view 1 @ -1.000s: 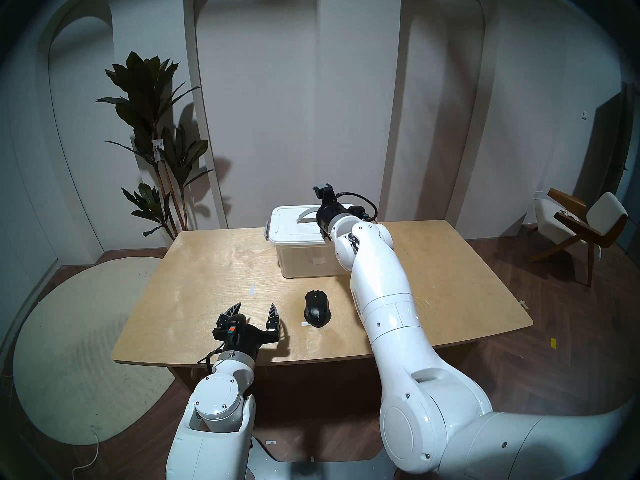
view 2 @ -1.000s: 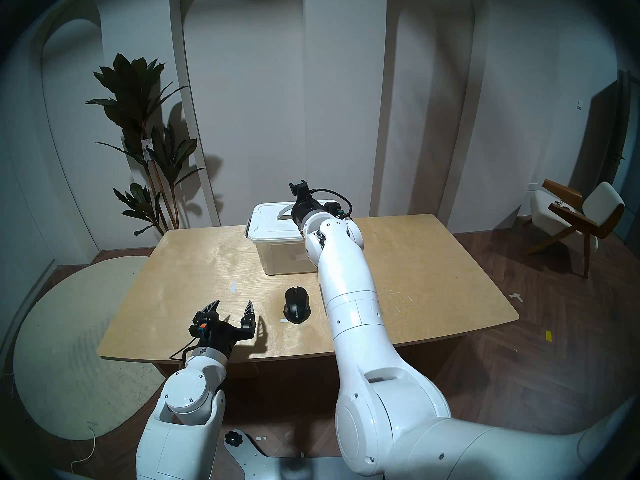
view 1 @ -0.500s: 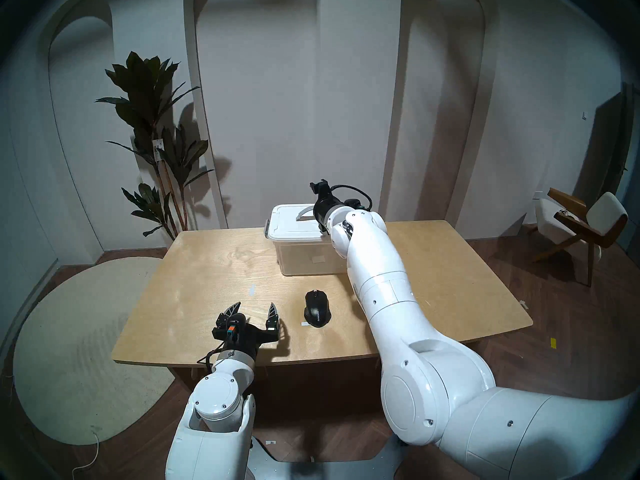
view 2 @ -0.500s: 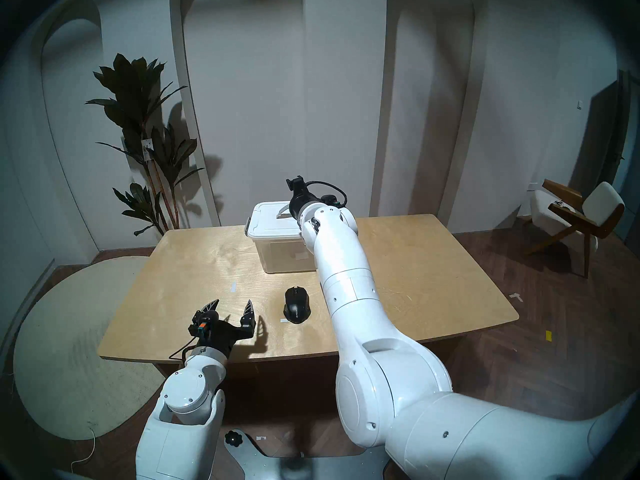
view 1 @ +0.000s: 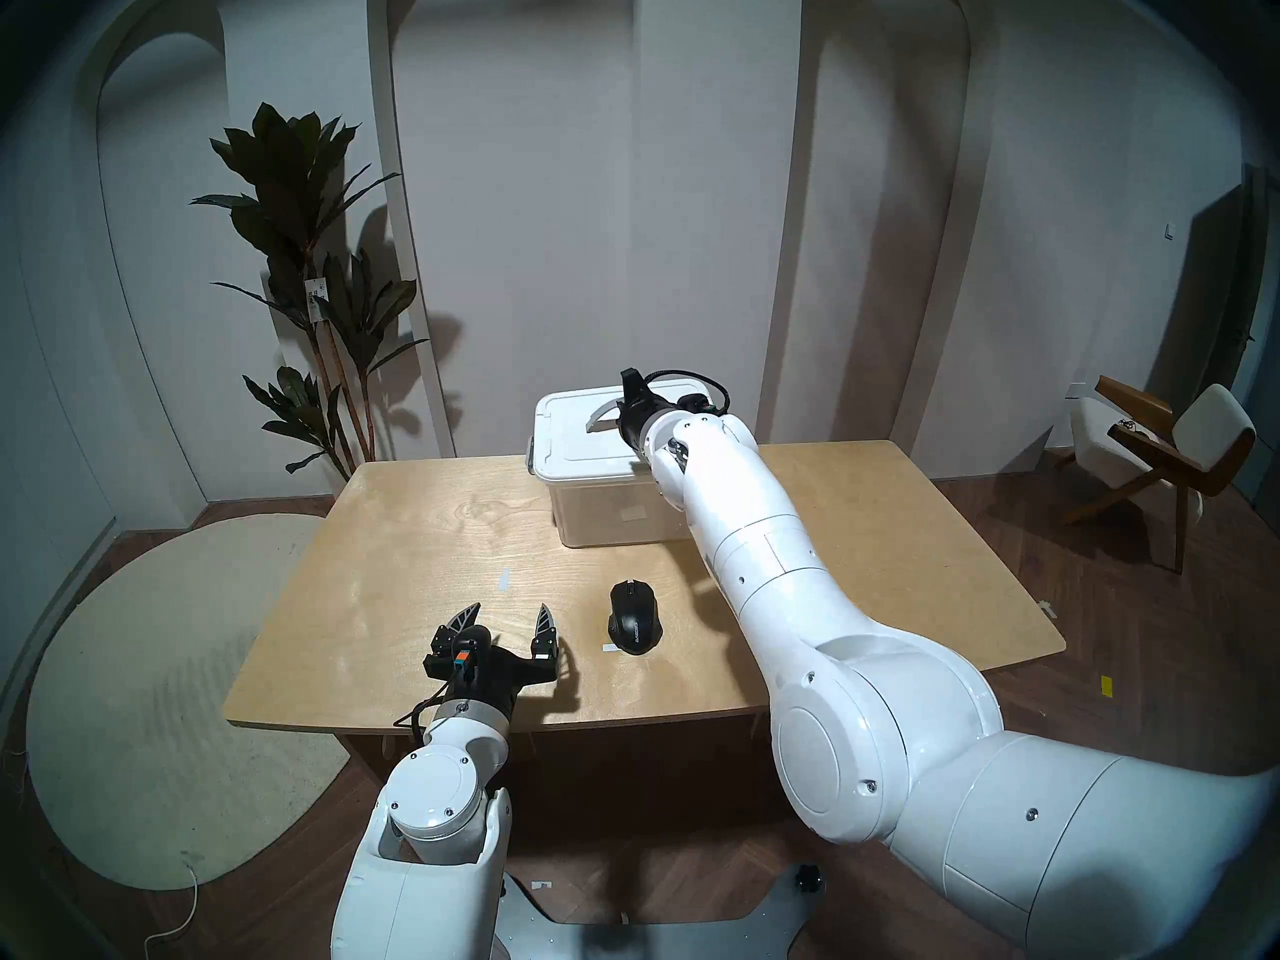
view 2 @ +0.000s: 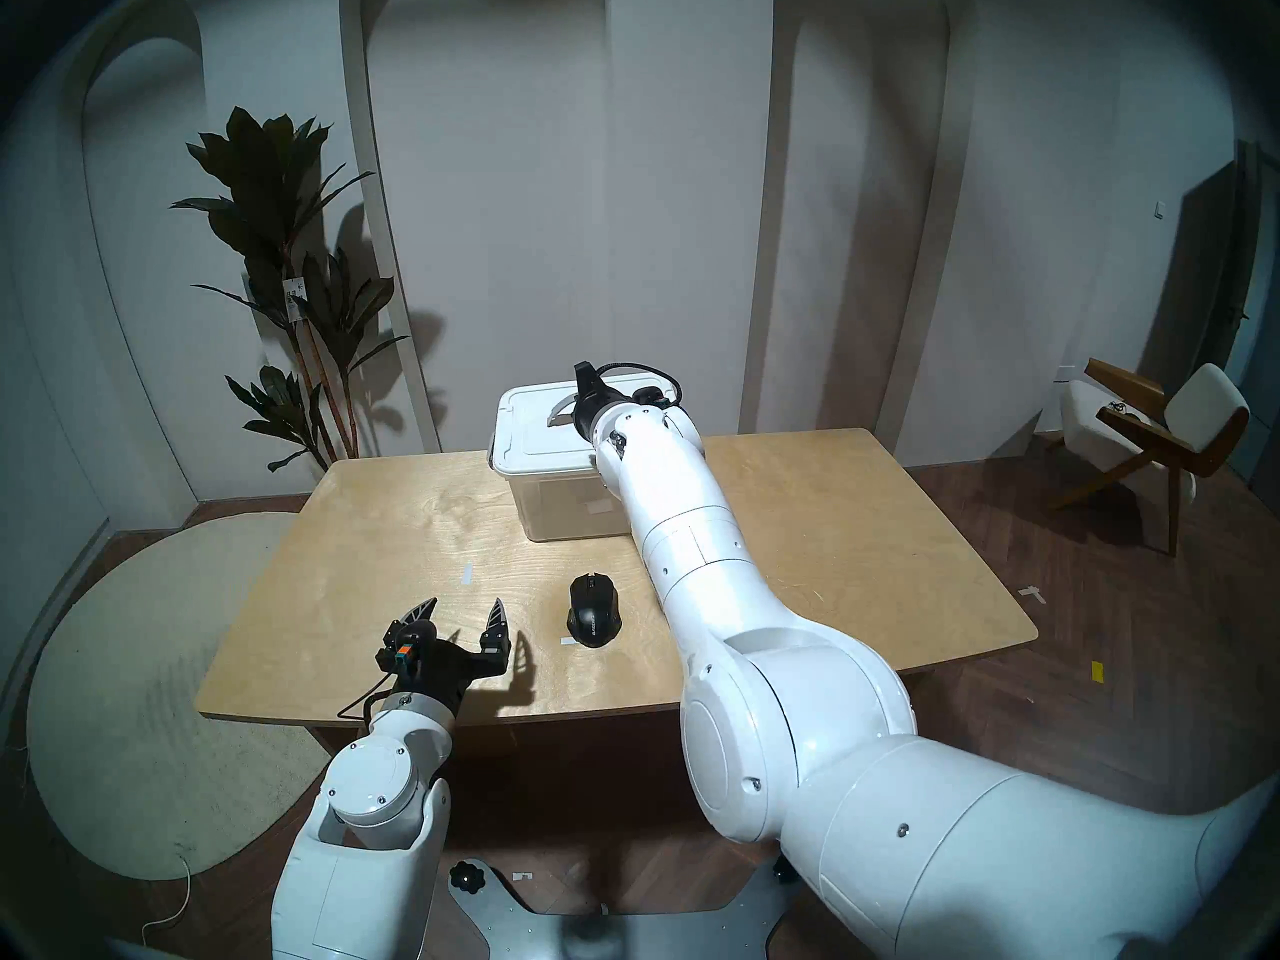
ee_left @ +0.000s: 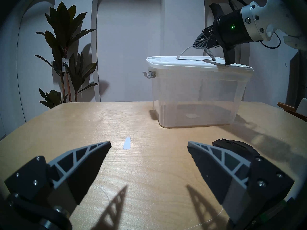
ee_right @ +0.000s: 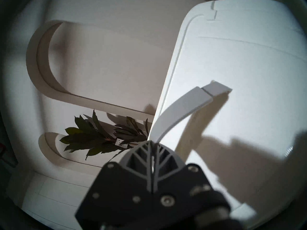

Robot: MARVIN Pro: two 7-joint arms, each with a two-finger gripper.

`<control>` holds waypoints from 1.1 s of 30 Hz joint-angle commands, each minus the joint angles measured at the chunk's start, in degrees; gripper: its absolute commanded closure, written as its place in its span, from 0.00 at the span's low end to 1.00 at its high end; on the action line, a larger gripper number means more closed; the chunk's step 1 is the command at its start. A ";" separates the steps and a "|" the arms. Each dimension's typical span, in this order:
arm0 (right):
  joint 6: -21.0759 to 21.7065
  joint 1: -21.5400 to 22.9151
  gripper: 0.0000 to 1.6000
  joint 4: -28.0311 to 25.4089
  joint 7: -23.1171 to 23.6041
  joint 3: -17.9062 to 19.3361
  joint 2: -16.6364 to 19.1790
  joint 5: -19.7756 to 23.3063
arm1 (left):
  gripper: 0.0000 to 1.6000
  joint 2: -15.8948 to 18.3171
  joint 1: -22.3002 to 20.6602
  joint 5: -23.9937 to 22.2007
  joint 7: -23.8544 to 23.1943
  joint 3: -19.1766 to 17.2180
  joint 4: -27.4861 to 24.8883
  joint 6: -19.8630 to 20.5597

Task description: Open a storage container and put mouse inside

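Right tool (ee_left: 201, 42) is pinching the lid (ee_left: 191, 62) handle (ee_right: 179, 111), fingers closed on it; left tool (view 1: 509, 616) is idling wide open, empty, beside mouse (view 1: 634, 617) on counter (view 1: 415, 557).

White arms (view 1: 755, 522), blk wrists, grey ribbed fingers (ee_left: 86, 160), blk cables

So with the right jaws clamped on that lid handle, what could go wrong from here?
1. The handle is thin and gripped near one end; the lid may tilt or slip out.
2. If a side latch catches, the whole storage container may lift or drag.
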 commanded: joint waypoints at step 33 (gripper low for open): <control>-9.65 -7.55 1.00 -28.22 7.32 7.31 14.03 -8.20 | 0.00 0.13 -0.62 -0.01 0.28 0.12 -0.26 -0.27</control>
